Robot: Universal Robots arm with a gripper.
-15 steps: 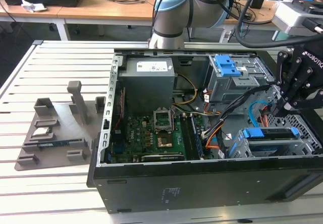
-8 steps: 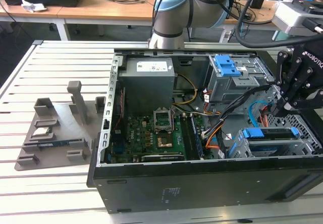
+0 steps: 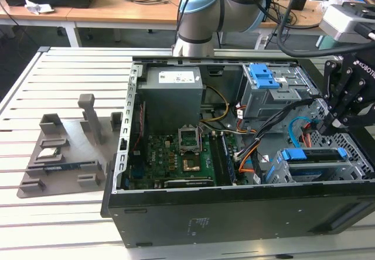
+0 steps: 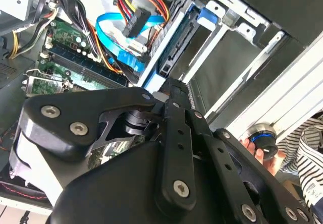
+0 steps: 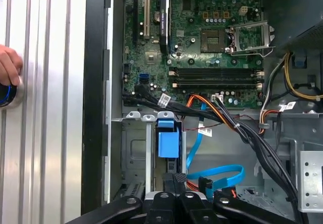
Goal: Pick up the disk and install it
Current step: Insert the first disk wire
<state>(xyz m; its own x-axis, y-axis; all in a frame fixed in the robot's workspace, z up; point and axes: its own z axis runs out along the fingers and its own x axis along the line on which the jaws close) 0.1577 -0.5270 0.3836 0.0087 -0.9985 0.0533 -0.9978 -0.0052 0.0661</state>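
The disk [image 3: 313, 154] sits edge-up in the drive cage [image 3: 328, 172] at the front corner of the case [image 3: 234, 213], its blue carrier showing above the cage rails. The end effector [image 3: 328, 122] hangs just above it; whether its fingers are spread or pinched I cannot tell. Blue and orange cables [image 5: 217, 176] lie just beside the cage. The risk, I judge, is snagging those cables or skewing the disk in its rails. A hand [image 5: 9, 67] rests on a knob on the worktop [image 3: 58, 213] outside the case.

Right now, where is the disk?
The disk sits in the metal drive cage on the exterior view's right, inside the computer case, just below the gripper.
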